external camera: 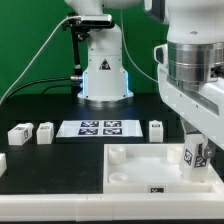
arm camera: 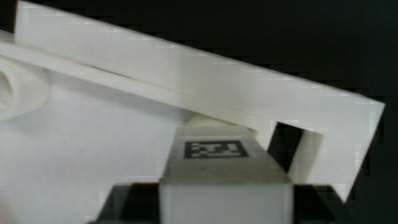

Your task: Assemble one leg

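My gripper [external camera: 197,160] hangs over the exterior view's right end of the large flat white panel [external camera: 130,172] and is shut on a leg [external camera: 194,155], a small white block with a black-and-white tag facing the camera. The leg's lower end is at the panel's top surface near that corner; I cannot tell whether it touches. In the wrist view the leg [arm camera: 221,165] sits between the dark fingers [arm camera: 135,203], tag side up, over the panel [arm camera: 107,140] and close to its raised edge. A round socket [arm camera: 15,92] shows at the side.
Two loose legs [external camera: 20,133] [external camera: 45,131] lie at the exterior view's left and another [external camera: 156,128] at mid-right. The marker board [external camera: 100,127] lies between them. The robot base [external camera: 104,70] stands behind. A white part [external camera: 2,161] shows at the left edge.
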Action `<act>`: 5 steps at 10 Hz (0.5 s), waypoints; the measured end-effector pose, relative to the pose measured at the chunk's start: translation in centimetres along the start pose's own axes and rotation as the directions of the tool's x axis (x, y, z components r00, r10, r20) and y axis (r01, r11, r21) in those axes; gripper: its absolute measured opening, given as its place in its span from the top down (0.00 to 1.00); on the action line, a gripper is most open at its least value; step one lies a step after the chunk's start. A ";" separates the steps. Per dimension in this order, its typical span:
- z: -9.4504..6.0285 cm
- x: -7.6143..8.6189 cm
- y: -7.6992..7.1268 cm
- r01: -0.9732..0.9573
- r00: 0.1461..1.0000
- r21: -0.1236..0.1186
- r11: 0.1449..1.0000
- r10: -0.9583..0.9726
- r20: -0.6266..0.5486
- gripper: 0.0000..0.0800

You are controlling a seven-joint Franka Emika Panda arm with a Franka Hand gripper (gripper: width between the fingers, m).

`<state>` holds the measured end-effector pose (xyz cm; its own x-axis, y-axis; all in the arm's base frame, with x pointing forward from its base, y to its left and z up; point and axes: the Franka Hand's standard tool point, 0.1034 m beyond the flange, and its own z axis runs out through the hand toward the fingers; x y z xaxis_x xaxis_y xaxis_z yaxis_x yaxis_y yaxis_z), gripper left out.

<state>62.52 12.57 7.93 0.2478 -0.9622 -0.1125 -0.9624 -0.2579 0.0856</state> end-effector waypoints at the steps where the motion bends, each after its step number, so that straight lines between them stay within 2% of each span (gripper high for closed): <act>1: 0.0 0.0 0.0 0.028 1.000 0.000 1.000 -0.028 0.000 0.53; 2: 0.0 0.0 0.0 0.070 0.998 0.000 0.998 -0.070 0.000 0.30; 3: 0.0 -0.1 0.0 0.078 0.997 0.000 0.997 -0.078 0.000 0.30; 4: 0.0 0.1 0.1 0.176 0.984 -0.003 0.984 -0.176 -0.001 0.22; 5: 0.0 0.4 0.1 0.369 0.929 -0.003 0.929 -0.369 0.000 0.20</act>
<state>62.54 12.15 7.93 0.5854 -0.7992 -0.1360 -0.8027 -0.5950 0.0414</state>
